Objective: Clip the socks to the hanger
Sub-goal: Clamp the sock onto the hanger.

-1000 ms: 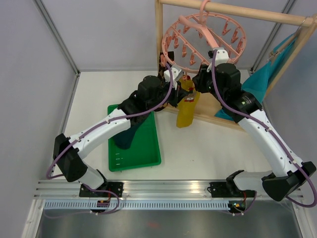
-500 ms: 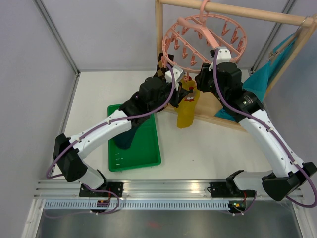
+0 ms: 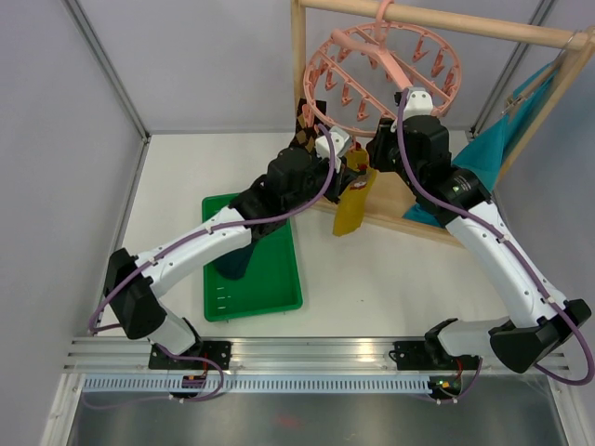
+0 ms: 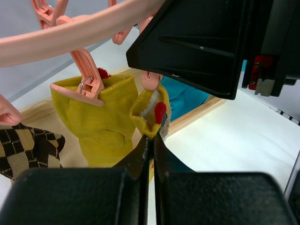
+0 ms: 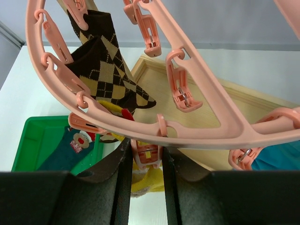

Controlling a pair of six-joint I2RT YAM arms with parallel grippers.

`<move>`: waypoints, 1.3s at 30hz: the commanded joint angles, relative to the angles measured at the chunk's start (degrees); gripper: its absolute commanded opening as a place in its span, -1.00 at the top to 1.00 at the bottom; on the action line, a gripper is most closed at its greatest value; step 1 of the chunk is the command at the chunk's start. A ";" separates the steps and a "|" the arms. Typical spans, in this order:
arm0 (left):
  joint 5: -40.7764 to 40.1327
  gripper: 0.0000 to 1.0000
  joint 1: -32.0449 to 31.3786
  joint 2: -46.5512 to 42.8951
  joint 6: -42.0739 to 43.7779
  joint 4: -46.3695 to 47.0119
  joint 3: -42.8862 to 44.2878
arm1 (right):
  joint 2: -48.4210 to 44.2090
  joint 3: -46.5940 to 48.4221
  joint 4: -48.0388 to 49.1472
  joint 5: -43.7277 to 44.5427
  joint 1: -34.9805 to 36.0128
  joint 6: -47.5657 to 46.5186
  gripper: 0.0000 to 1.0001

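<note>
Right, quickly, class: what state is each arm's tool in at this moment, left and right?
Left tool: closed, pinching the yellow sock at its cuff.
Right tool: closed on a pink hanger clip.

Got a plain white desk (image 3: 390, 288) here. Green tray (image 3: 270, 279) lying flat on the left half, long side running near to far. Wooden rack frame (image 3: 409, 226) standing at the far right, base rail slanting across the top.
</note>
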 commanded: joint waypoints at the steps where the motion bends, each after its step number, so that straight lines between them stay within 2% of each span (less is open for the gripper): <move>1: -2.73 0.95 -0.81 0.52 2.34 3.53 -0.28 | 0.23 2.50 -0.26 1.21 0.43 0.98 0.99; 8: -6.16 0.95 -0.81 0.17 2.43 5.19 -1.51 | 0.32 2.50 -0.70 1.39 0.60 0.71 0.99; 23: -4.31 0.95 -1.07 0.08 0.23 8.98 -2.22 | 2.52 2.06 -0.53 2.35 1.31 0.71 0.99; 39: -5.98 0.95 -2.30 0.79 -1.35 10.21 -2.74 | 2.43 2.32 -1.93 2.62 1.31 2.12 0.99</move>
